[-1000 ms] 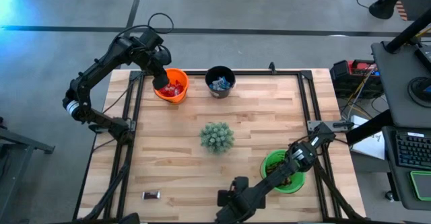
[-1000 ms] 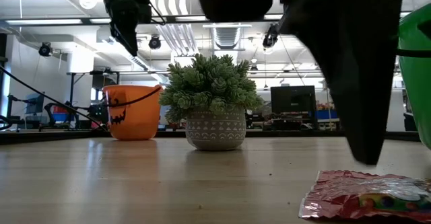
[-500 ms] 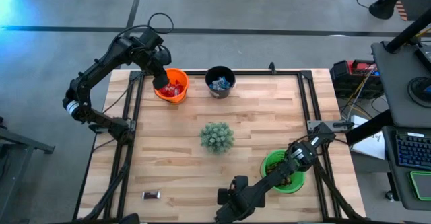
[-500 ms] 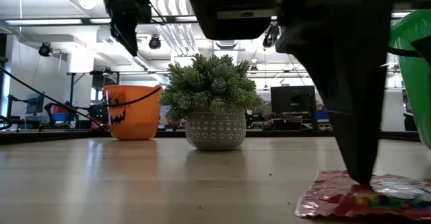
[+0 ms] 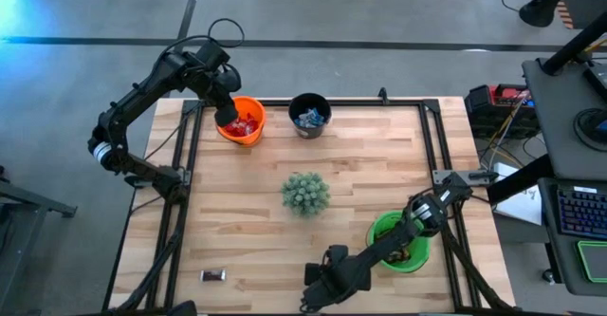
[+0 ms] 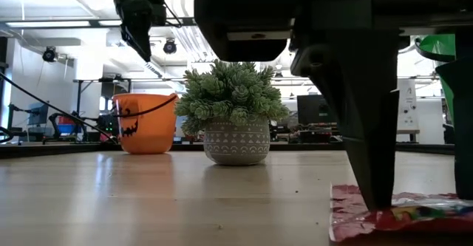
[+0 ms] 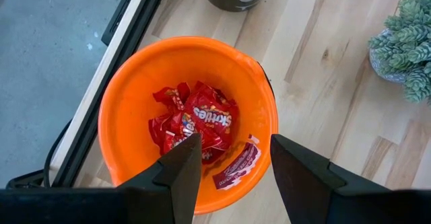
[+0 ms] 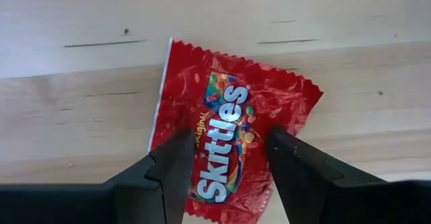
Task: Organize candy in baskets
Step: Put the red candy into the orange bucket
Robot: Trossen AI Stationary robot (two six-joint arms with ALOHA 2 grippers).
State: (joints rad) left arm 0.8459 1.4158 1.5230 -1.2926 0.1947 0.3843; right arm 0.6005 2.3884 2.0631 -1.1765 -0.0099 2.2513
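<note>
Left arm over the orange bucket, right arm down on a red candy

The left gripper [image 7: 229,160] hangs open and empty above the orange basket [image 5: 243,121] of red packets; the right gripper [image 8: 225,153], fingers spread, straddles a red candy [image 8: 229,123] lying on the table [image 5: 379,164] near the green basket [image 5: 381,231].

I see a red, rainbow-lettered candy packet [image 8: 229,133], red packets [image 7: 199,123] in an orange bucket [image 7: 128,109], a black bucket [image 5: 309,115] and a green one [image 5: 398,243].

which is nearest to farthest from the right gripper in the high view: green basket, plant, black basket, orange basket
From the right gripper, at the near edge:
1. green basket, just to its right
2. plant, mid-table
3. black basket, far edge
4. orange basket, far left, under the left gripper
</note>
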